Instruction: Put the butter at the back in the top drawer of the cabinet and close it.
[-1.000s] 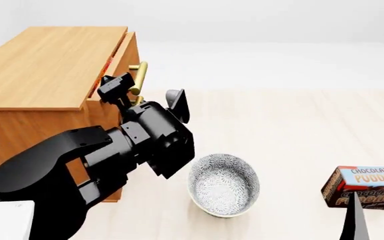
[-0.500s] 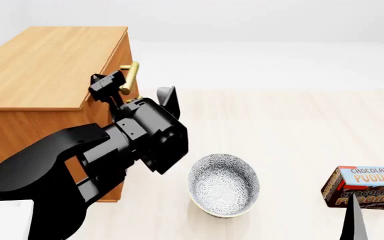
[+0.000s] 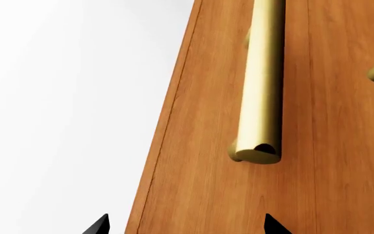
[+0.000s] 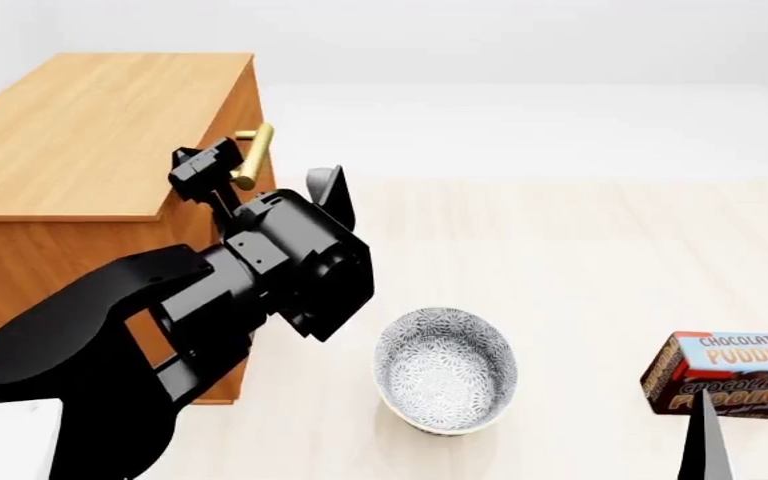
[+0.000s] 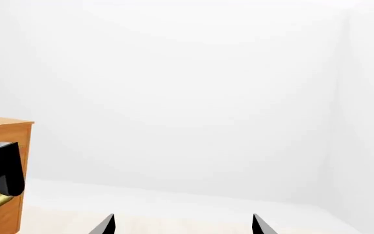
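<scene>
Up on the cabinet, with the left gripper wide open by the shut-looking top drawer, draw back from the hard, slippery brass handle, with no butter to see anywhere.

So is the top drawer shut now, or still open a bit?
Shut, as far as the views show. The top drawer front sits flush with the cabinet edge in the head view, with no gap visible.
</scene>
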{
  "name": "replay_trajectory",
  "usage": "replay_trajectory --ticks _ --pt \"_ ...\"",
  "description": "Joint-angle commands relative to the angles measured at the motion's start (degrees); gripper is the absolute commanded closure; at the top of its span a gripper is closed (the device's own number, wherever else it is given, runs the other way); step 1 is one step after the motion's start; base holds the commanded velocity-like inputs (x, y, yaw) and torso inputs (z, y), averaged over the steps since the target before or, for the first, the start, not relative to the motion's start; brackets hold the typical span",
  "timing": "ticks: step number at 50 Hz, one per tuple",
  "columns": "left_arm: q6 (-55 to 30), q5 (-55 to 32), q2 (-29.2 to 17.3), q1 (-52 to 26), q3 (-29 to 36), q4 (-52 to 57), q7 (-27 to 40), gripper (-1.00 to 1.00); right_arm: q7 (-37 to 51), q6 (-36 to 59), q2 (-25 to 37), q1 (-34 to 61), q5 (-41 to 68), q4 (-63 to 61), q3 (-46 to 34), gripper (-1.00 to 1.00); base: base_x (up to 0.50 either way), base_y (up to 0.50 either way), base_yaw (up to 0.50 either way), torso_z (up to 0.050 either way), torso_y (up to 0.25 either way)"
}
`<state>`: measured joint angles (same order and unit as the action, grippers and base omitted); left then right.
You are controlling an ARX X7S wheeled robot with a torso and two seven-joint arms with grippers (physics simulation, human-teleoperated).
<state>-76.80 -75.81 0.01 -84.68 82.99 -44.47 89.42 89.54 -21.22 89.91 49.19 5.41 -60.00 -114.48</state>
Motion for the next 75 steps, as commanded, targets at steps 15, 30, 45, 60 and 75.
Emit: replay_trajectory --ticks 15,30,45,60,75 --pt "-6.7 7.3 0.0 -0.2 -2.1 3.8 0.6 -1.0 0.3 -0.1 0.1 -0.2 -0.7 0.0 -0.3 -1.0 0.0 0.0 0.0 0.0 -0.001" --pt "-9.7 9.1 0.0 0.5 -5.0 11.6 0.6 -1.0 0.4 -0.1 0.1 -0.4 -0.9 0.0 -0.3 -1.0 0.0 0.0 0.0 0.0 0.0" --pt "-7.2 3.5 0.0 -0.4 -3.8 18.1 0.6 -1.0 0.3 -0.1 0.1 -0.4 -0.9 0.0 -0.2 -1.0 0.0 0.0 0.0 0.0 0.0" --pt "7.6 -13.1 0.0 -14.7 3.4 28.6 0.6 -1.0 -2.4 -0.1 0.1 0.8 2.2 0.0 1.0 -1.0 0.0 0.0 0.0 0.0 0.0" --pt "65.7 -46.4 0.0 -48.0 40.8 63.6 0.6 -1.0 -5.5 0.2 0.1 2.2 5.4 0.0 2.6 -1.0 0.0 0.0 0.0 0.0 0.0"
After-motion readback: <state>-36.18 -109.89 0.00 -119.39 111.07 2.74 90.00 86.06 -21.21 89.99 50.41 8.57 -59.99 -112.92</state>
